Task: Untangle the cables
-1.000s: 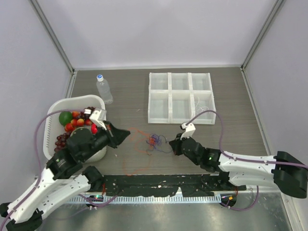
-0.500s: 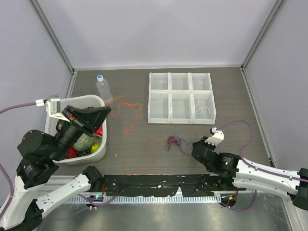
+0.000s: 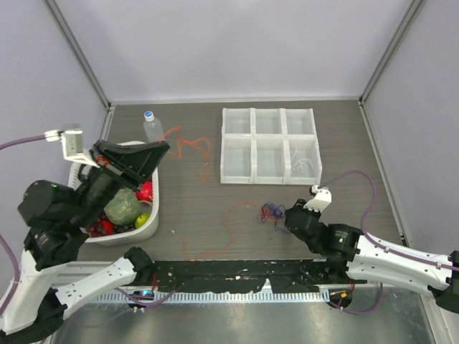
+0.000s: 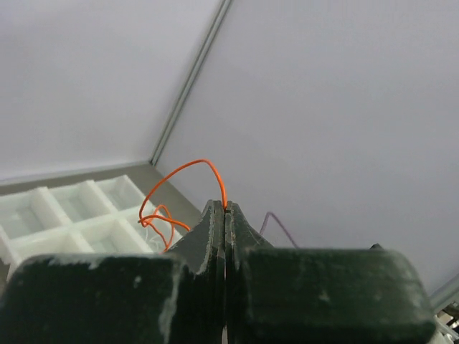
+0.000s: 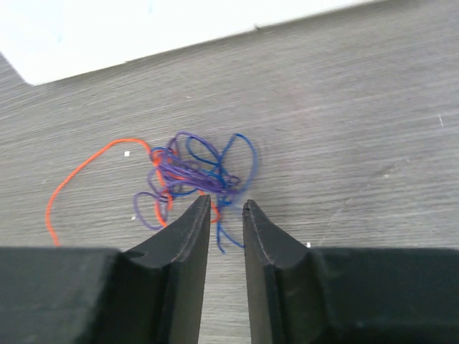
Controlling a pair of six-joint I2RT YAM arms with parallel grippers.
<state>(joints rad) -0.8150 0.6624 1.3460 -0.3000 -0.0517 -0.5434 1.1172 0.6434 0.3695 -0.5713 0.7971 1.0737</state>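
My left gripper (image 3: 159, 148) is raised above the basket and shut on an orange-red cable (image 4: 188, 169), pinched at the fingertips (image 4: 226, 208). That cable (image 3: 195, 146) hangs from the jaws, free in the air, and another like it runs on the table in a faint loop (image 3: 231, 212) toward a small knot of dark blue and purple cables (image 3: 271, 210). My right gripper (image 5: 226, 204) is low at the knot (image 5: 199, 170), its jaws apart, with a loose blue end lying between the tips. In the top view the right gripper (image 3: 285, 219) is just right of the knot. A white cable (image 3: 302, 163) lies in a tray compartment.
A white six-compartment tray (image 3: 269, 145) stands behind the knot. On the left a white basket (image 3: 154, 215) holds fruit, with a water bottle (image 3: 153, 128) behind it. The tray's near wall (image 5: 143, 36) is close ahead of the right fingers.
The left gripper rose up and to the left, drawing an orange-red cable out of the knot. The knot slid right with the right gripper, whose jaws then parted.
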